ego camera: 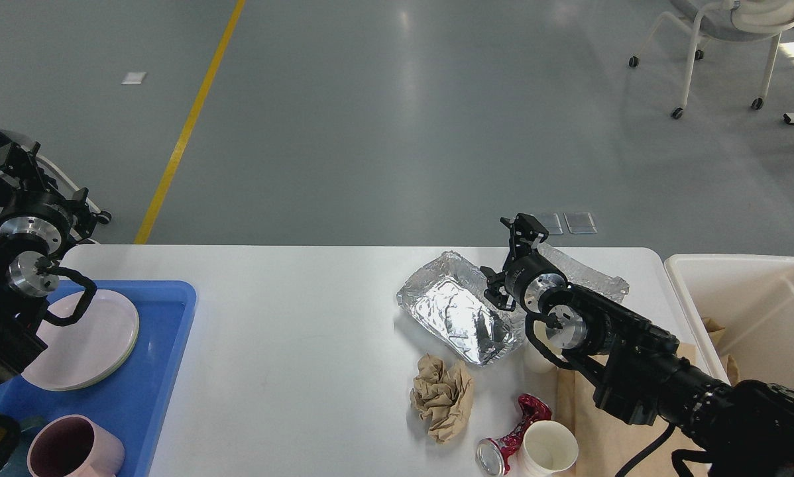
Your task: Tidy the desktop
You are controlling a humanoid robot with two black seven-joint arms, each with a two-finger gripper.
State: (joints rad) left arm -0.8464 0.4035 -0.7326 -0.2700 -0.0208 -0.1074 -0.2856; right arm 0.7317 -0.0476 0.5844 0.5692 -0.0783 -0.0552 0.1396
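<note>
At the frame's left edge the left gripper [14, 165] sits dark above a blue tray [158, 371] holding a pink plate [95, 338] and mug [75, 450]; it is open and empty. The white desktop [291, 318] fills the lower middle. Right of centre lie crumpled brown paper [442, 394], a foil tray [456, 315], a crushed can [513, 434] and a paper cup [548, 450]. The right gripper [526, 232] hovers over the foil's far rim, open and empty. A cream bin [755, 291] sits far right.

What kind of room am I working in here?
Probably a lab or workshop hall, not a home: a wide grey floor with a yellow line, a wheeled chair, and a white desktop staged with litter.
</note>
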